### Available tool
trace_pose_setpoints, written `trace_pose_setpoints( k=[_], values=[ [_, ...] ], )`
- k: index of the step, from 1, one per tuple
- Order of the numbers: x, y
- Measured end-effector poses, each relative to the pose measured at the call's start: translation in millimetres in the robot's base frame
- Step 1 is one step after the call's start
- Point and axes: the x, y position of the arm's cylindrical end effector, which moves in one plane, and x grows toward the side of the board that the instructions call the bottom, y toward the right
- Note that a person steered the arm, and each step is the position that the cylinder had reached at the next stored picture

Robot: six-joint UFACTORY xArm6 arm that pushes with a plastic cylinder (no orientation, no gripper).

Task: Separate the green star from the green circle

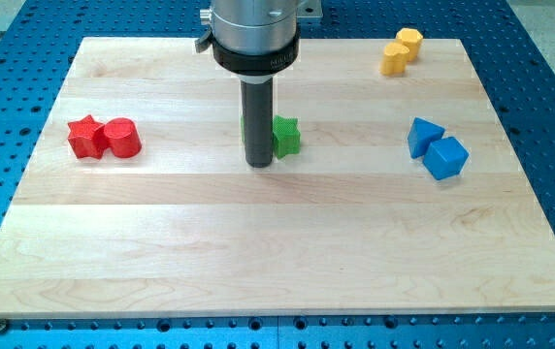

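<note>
The green star (pixel 286 136) sits near the middle of the wooden board (pixel 258 252). A sliver of green shows at the rod's left edge (pixel 244 126); the green circle is mostly hidden behind the rod. My tip (pixel 260 163) rests on the board just left of and slightly below the green star, touching or almost touching it.
A red star (pixel 85 137) and a red cylinder (pixel 121 138) touch each other at the view's left. Two yellow blocks (pixel 401 50) sit at the top right. A blue triangle (pixel 423 136) and a blue cube (pixel 445 157) sit at the right.
</note>
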Motion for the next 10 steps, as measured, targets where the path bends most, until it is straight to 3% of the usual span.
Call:
trace_pose_setpoints(
  k=[5, 10],
  values=[
    [5, 1],
    [8, 45]
  ],
)
